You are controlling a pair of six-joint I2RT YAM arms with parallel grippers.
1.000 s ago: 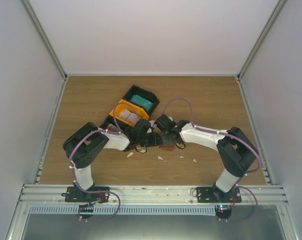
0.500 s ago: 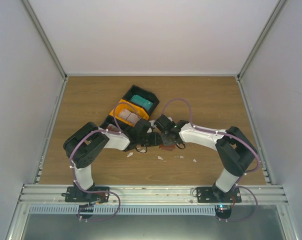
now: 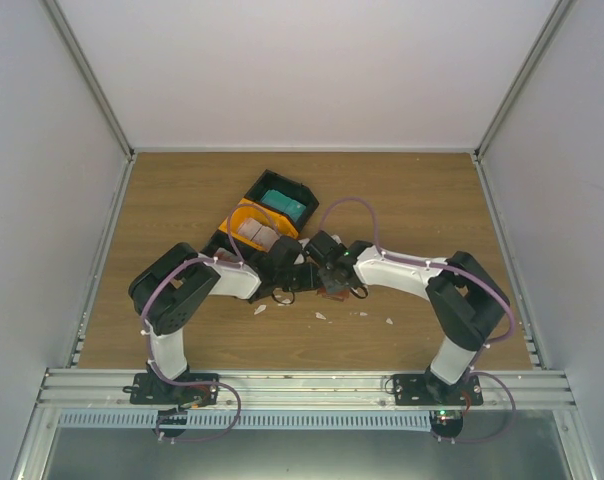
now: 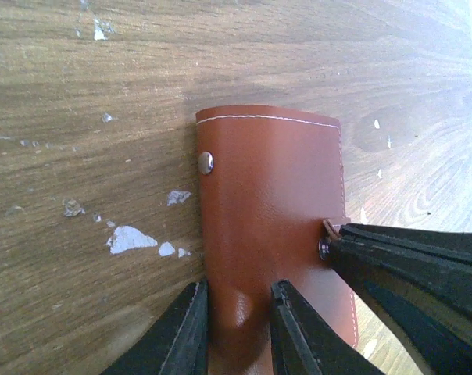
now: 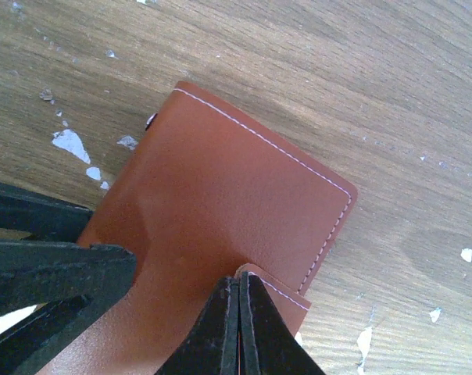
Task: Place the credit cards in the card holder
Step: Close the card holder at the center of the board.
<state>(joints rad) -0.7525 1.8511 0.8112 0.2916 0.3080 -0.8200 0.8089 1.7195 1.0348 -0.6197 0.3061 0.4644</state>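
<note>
Our left jaws are closing on the edge of the card holder [image 4: 271, 203]; our right jaws clamp its tab [image 5: 279, 292]. We should peel the tab slowly, with the left grip firm.

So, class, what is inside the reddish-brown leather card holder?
The reddish-brown leather card holder lies folded shut on the wooden table, with white scraps beside it. Only its outer cover shows; any contents are hidden.

The card holder [image 4: 275, 226] is smooth reddish-brown leather with a soft sheen, white thread stitched along its edge, and a shiny metal snap stud [image 4: 205, 162] near its ten o'clock corner. The table [image 4: 103, 62] beneath is matt wood grain, flecked with papery white scraps [image 4: 130, 238].
</note>
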